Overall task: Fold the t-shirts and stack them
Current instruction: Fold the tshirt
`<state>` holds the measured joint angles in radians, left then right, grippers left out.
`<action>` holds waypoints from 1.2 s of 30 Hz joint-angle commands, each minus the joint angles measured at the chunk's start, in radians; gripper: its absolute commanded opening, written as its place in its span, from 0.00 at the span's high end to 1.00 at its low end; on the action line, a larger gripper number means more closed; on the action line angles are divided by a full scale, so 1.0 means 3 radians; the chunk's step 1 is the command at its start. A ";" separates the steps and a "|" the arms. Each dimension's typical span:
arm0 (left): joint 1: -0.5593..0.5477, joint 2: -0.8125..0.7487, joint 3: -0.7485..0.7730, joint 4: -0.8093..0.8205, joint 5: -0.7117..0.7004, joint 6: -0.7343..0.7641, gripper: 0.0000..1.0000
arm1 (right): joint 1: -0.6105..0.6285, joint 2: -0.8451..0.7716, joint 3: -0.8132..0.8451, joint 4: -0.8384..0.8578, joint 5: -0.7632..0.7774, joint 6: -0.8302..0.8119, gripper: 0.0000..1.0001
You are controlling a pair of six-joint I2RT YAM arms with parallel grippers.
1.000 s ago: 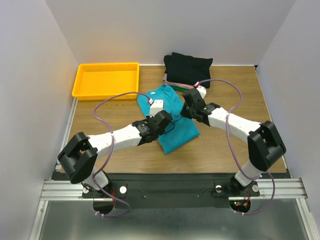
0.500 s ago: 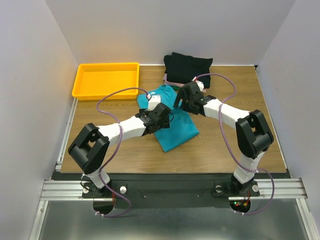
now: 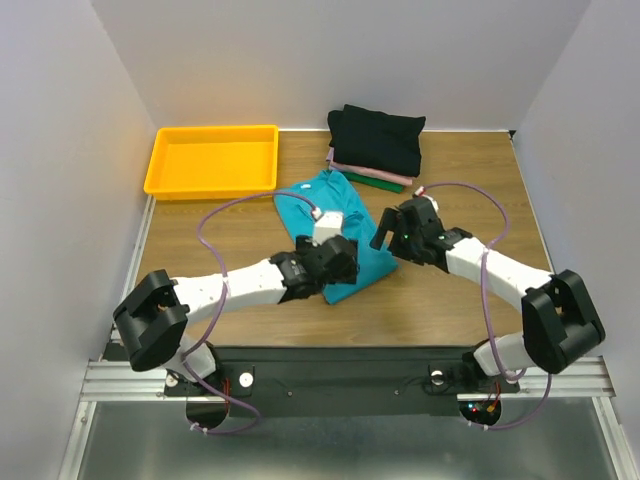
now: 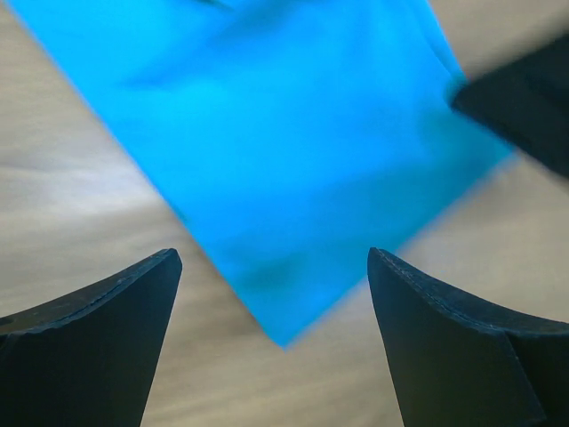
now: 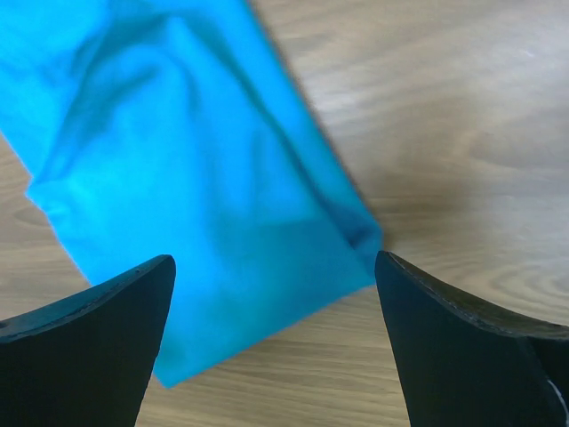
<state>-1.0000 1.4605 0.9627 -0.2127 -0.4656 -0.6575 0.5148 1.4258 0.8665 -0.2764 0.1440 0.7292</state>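
The left pincer (image 4: 271, 255) and the right pincer (image 5: 274, 260) are released, holding nothing. Under them the teal t-shirt (image 3: 318, 197) lies partly folded. I judge it must yet join the stack (image 3: 376, 140) beyond.

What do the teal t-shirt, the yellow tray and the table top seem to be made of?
The teal t-shirt looks like soft matte cloth, perhaps a cotton knit: it lies in gentle wrinkles and folds. The yellow tray is probably moulded plastic: smooth, one even colour, slight sheen. The table top shows a matte wood grain; it could be laminate rather than solid wood.
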 commanded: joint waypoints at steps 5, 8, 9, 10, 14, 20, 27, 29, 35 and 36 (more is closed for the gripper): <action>-0.0415 0.0163 -0.0182 0.0259 0.0135 0.0110 0.05 | -0.0484 -0.0176 -0.0459 0.0139 -0.0592 0.0172 0.02; -0.0460 0.0301 -0.0172 0.0264 0.0248 0.0156 0.17 | -0.0499 -0.0146 -0.0475 0.0159 -0.0628 0.0162 0.11; -0.0476 0.0327 -0.0177 0.0259 0.0263 0.0156 0.18 | -0.0504 -0.0135 -0.0485 0.0180 -0.0664 0.0162 0.21; -0.0486 0.0362 -0.0192 0.0254 0.0268 0.0156 0.18 | -0.0509 -0.0125 -0.0495 0.0200 -0.0735 0.0172 0.25; -0.0496 0.0449 -0.0243 0.0239 0.0304 0.0136 0.28 | -0.0509 -0.0028 -0.0541 0.0323 -0.0879 0.0203 0.37; -0.0496 0.0608 -0.0320 0.0223 0.0274 0.0075 0.38 | -0.0509 0.0151 -0.0592 0.0389 -0.0920 0.0213 0.49; -0.0547 0.0792 -0.0294 0.0193 0.0422 0.0065 0.74 | -0.0509 0.0156 -0.0633 0.0405 -0.0899 0.0208 0.79; -0.0629 0.0746 -0.0325 0.0187 0.0437 0.0039 1.00 | -0.0509 -0.0011 -0.0705 0.0400 -0.0874 0.0223 0.83; -0.1104 0.0512 -0.0213 0.0101 0.0437 -0.0084 1.00 | -0.0519 -0.0809 -0.0950 0.0191 -0.0711 0.0305 0.90; -0.1257 0.0470 -0.0172 0.0105 0.0468 -0.0079 1.00 | -0.0519 -0.1048 -0.0966 0.0008 -0.0675 0.0305 0.92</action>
<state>-1.2747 1.6585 0.8860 -0.1158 -0.3759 -0.6521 0.3611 1.2755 0.5858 -0.2062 -0.1070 0.8066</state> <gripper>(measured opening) 0.044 0.109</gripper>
